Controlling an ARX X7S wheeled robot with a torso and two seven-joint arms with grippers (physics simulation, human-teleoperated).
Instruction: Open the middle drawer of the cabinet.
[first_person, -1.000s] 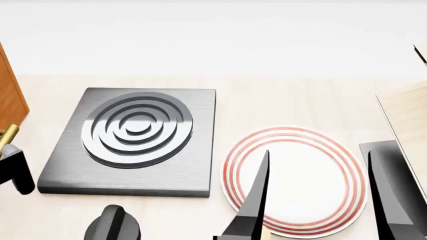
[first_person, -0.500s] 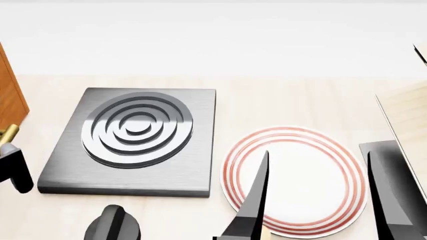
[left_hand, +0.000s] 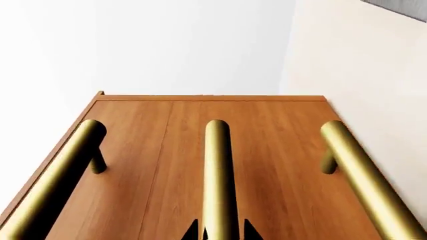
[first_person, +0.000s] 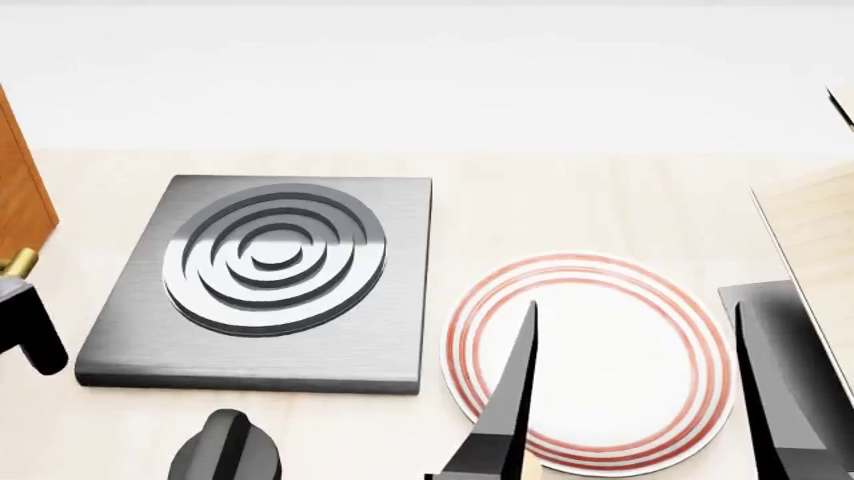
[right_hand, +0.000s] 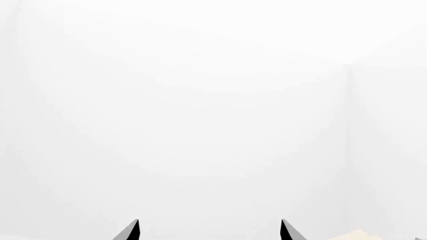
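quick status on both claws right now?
Left claw: closed on the middle drawer's handle.
Right claw: open, holding nothing.

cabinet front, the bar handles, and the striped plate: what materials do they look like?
Cabinet: orange-brown wood, visible grain, satin finish.
Bar handles, e.g. the middle one: brass-coloured metal, smooth with a soft sheen.
Plate: probably glazed ceramic, white with red rings.
All are simulator renders, so looks only.

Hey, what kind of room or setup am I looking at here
Most likely a simulated kitchen counter: a pale worktop carries a dark single-burner hob, a red-ringed plate, and a wooden cabinet with brass-handled drawers.
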